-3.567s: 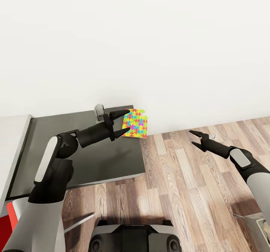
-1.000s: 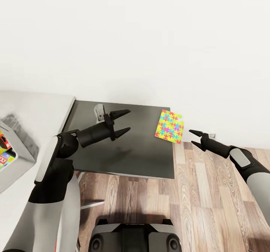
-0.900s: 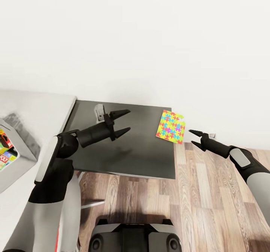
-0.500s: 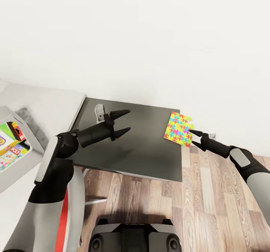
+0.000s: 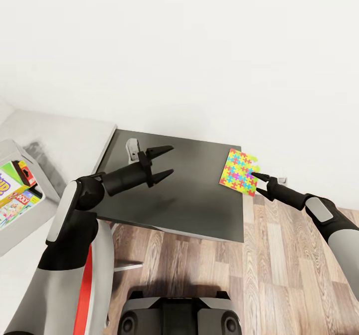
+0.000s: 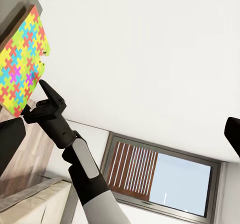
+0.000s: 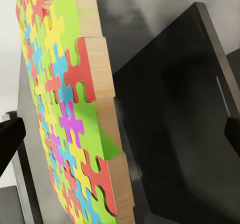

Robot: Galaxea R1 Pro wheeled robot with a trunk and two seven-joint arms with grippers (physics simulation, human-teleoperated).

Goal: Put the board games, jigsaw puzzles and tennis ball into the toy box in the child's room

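The jigsaw puzzle (image 5: pixel 239 172) lies flat at the dark desk (image 5: pixel 184 200)'s far right corner, long axis running toward the wall. The right pincer (image 5: pixel 259 178), tips apart, hovers at its near-right edge; the left pincer (image 5: pixel 164 163) gapes over the desk's middle.

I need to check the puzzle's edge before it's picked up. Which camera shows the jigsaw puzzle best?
The right wrist view: the jigsaw puzzle is close up, its interlocking pieces and wooden edge plain. The head view shows the whole sheet, small, at the dark table's far right corner. The left wrist view catches part of it.
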